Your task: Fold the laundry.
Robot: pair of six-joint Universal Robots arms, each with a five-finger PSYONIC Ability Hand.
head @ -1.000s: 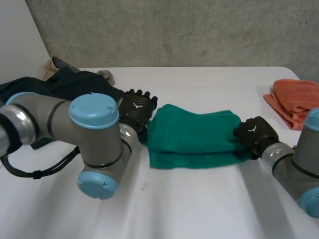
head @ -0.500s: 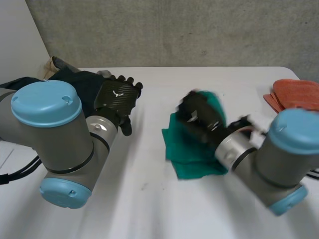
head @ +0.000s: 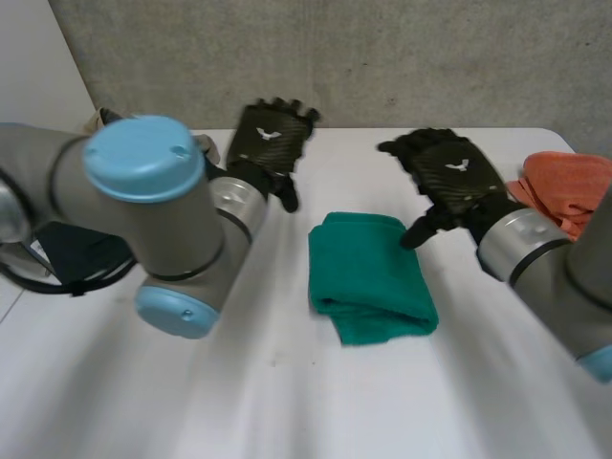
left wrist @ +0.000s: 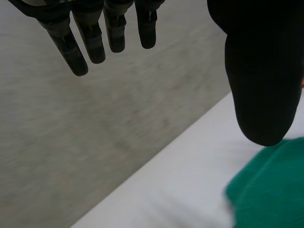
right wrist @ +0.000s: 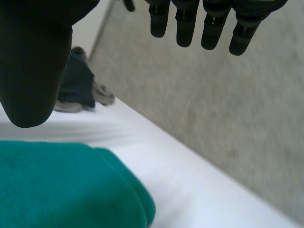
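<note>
A green towel lies folded into a compact rectangle in the middle of the white table. My left hand is raised above the table to the towel's far left, fingers straight and apart, holding nothing; a corner of the towel lies below its thumb. My right hand hovers over the towel's far right edge, open and empty, fingers straight, with the towel below its thumb.
An orange folded cloth lies at the table's far right edge. A pile of dark clothes sits at the far left, partly behind my left arm, also seen as dark clothes beyond my right thumb. A grey wall backs the table.
My right hand carried the towel's right end over to the left, folding it in half, then let go and lifted. My left hand rose and drew back from the towel's left edge.
</note>
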